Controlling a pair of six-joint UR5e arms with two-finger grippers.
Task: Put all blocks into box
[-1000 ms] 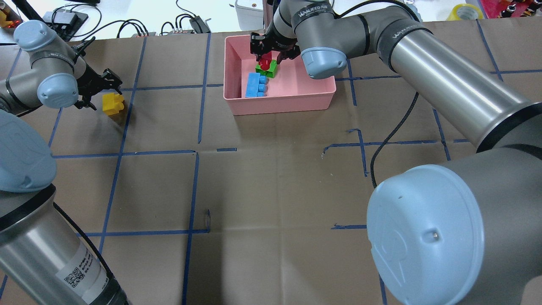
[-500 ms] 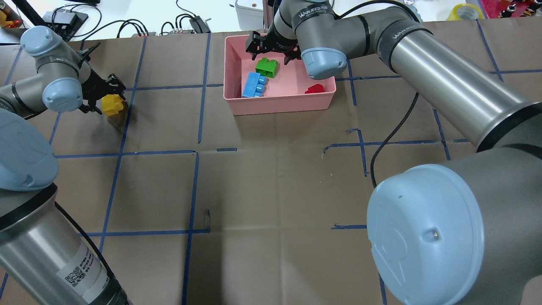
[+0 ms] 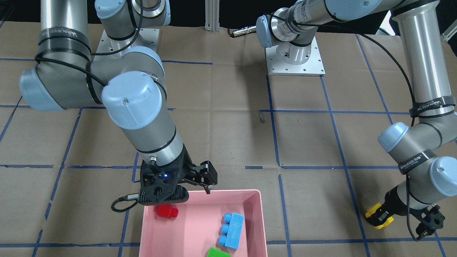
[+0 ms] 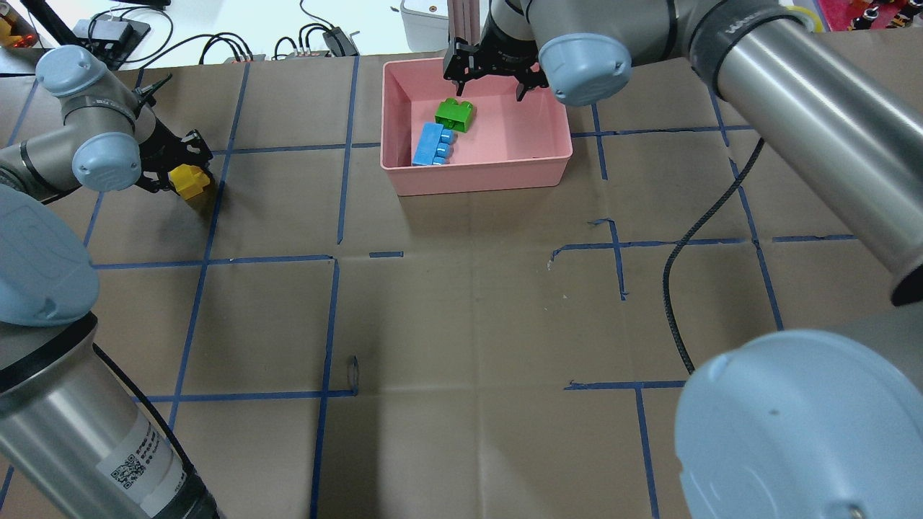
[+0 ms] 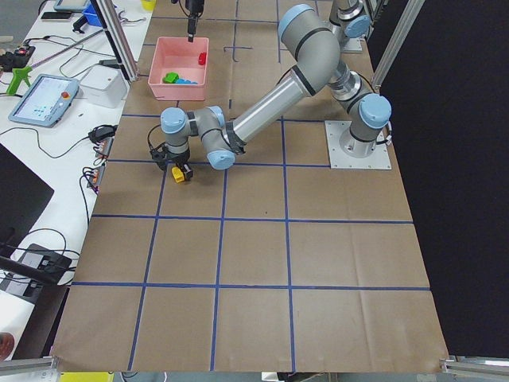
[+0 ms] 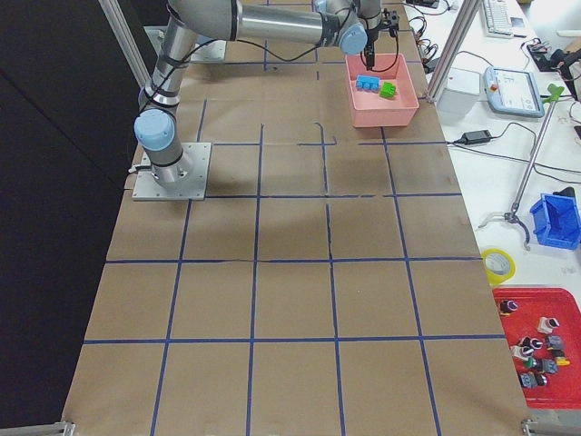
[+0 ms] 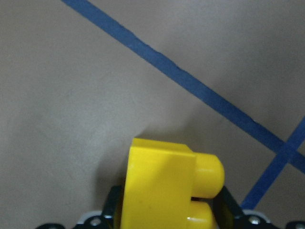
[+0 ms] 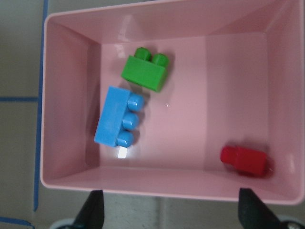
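Observation:
The pink box (image 4: 476,180) stands at the far middle of the table. In it lie the green brick (image 4: 454,114), the blue three-stud brick (image 4: 430,144) and the red one-stud brick (image 3: 166,211). The red brick shows in the right wrist view (image 8: 244,160) but not in the overhead view. My right gripper (image 4: 490,79) is open and empty above the box's near side. The yellow brick (image 4: 189,180) is at the far left of the table. My left gripper (image 4: 182,171) is closing on it at table level, with fingers on both of its sides in the left wrist view (image 7: 157,186).
The right arm's black cable (image 4: 678,288) hangs over the table's right half. Cables and small devices (image 4: 317,40) lie beyond the far edge. Blue tape lines (image 4: 332,216) mark a grid on the brown paper.
My right gripper let go of the red brick, which now lies in the box, and moved up and to the right. My left gripper closed in on the yellow brick.

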